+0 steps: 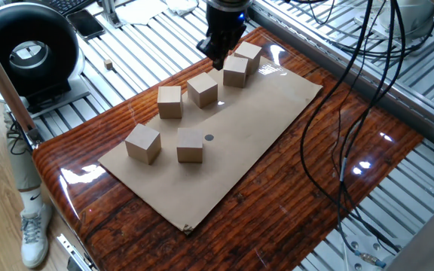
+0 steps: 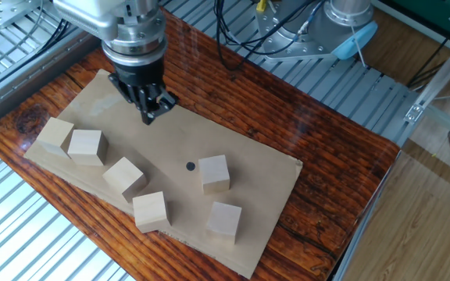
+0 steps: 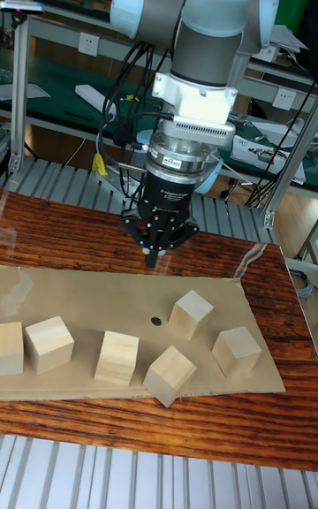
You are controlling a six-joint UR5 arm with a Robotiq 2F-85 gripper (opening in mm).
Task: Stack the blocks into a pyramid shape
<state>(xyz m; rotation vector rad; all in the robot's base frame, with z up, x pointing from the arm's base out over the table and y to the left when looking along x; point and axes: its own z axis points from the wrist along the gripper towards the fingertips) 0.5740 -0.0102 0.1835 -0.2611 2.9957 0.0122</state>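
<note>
Several tan wooden blocks lie apart on a cardboard sheet (image 1: 270, 113), none stacked. Two sit close together at the far end (image 1: 248, 54) (image 1: 235, 71), two more follow in the row (image 1: 202, 90) (image 1: 169, 102), and two lie nearer (image 1: 143, 143) (image 1: 190, 145). My gripper (image 1: 218, 57) hangs above the sheet beside the far pair, fingers shut together with nothing between them. In the other fixed view the gripper (image 2: 151, 115) is over bare cardboard, away from the blocks (image 2: 87, 146) (image 2: 214, 172). The tall fixed view shows the gripper (image 3: 154, 257) at the sheet's edge, beyond the blocks.
A black dot (image 1: 209, 138) marks the cardboard's middle. A round black device (image 1: 25, 53) stands at the left off the table, with a tiny wooden cube (image 1: 108, 65) near it. Black cables (image 1: 353, 68) hang over the right side. The glossy wooden table (image 1: 337, 173) borders the sheet.
</note>
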